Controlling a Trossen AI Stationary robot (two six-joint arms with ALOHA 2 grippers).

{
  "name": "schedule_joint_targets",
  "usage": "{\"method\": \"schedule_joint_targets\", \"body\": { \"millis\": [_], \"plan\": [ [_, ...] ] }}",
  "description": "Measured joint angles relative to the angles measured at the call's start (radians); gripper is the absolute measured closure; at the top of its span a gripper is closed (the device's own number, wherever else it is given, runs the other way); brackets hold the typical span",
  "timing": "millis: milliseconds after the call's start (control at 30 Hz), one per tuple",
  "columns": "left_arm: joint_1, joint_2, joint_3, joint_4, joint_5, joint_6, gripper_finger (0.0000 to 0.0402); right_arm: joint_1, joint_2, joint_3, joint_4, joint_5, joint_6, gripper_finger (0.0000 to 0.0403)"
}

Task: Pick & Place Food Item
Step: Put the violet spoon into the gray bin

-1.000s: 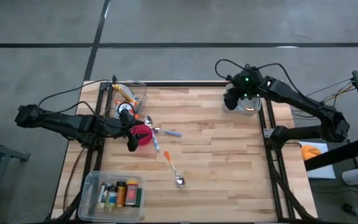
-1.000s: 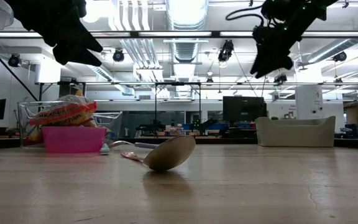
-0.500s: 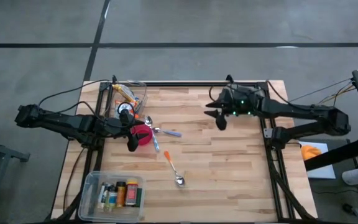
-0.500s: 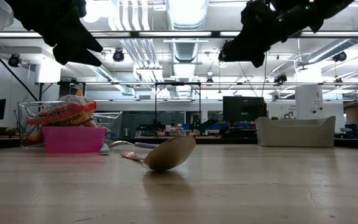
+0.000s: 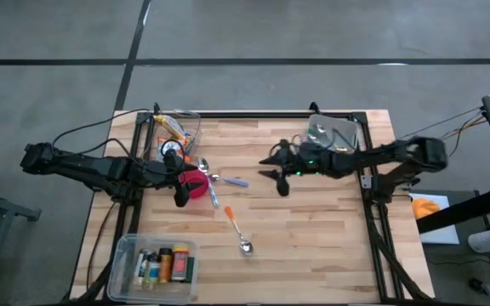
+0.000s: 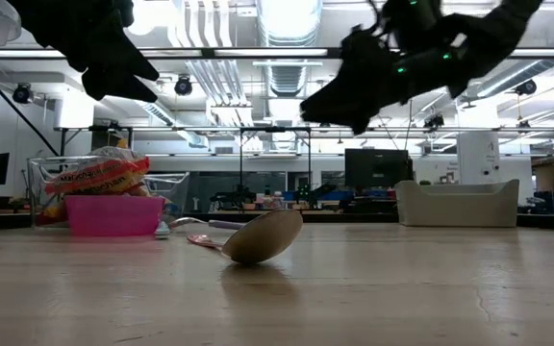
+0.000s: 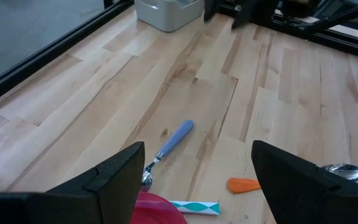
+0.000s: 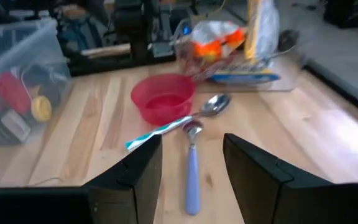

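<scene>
Right claw [image 5: 279,176] above blue-handled spoon [image 5: 232,181]

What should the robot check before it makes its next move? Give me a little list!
1. Right tool empty and open: ok. Nothing shows between its fingers in the right wrist view.
2. Right tool clear of the table: ok. It hangs well above the wood in the low view.
3. Left tool open and empty: ok. It hovers over the pink bowl.
4. Bowl free to take food: ok. It looks empty in the right wrist view.
5. Food within reach: cannot tell. Snack packets sit in the clear bin behind the bowl, but which one is wanted is unclear.
6. Spoons out of the way: not ok. The blue-handled spoon lies right ahead of the right tool.
</scene>
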State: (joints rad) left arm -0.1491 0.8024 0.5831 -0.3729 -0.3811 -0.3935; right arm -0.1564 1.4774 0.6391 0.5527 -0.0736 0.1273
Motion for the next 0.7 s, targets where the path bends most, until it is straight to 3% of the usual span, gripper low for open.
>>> {"method": "schedule_joint_targets", "body": {
  "millis": [233,700],
  "plan": [
    [0.000,0.000,0.000,0.000,0.000,0.000,0.0104,0.049,0.238,0.181,0.004,0.077,-0.031,0.0234],
    [0.000,0.000,0.000,0.000,0.000,0.000,0.0104,0.059,0.574,0.497,-0.053,0.076,-0.074,0.0234]
  ]
}}
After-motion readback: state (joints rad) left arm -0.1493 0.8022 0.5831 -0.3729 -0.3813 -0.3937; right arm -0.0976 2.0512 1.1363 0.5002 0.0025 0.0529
